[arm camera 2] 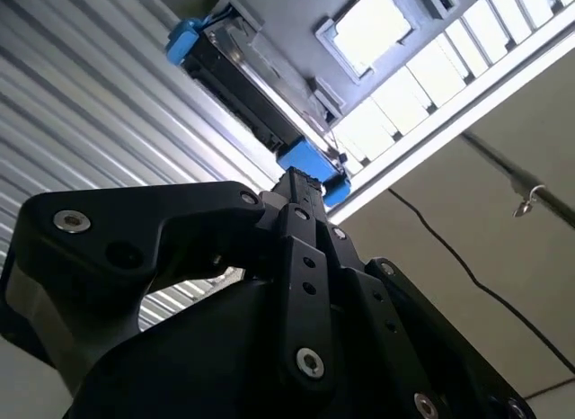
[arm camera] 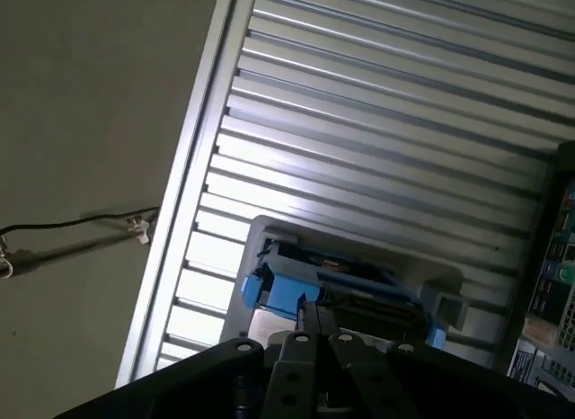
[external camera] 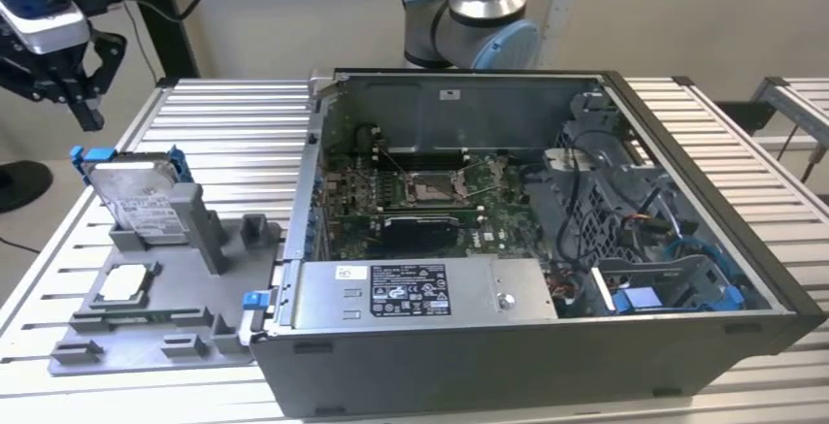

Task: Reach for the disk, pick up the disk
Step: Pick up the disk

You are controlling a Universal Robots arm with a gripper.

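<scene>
pincer hangs closed above the upright disk.

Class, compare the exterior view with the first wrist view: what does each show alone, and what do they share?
Exterior view: the motherboard, a small square chip, the arm's blue-capped joint. First wrist view: a cable end on the floor. Both: the disk in its blue bracket, the slatted table, the gripper clear of the disk.
</scene>
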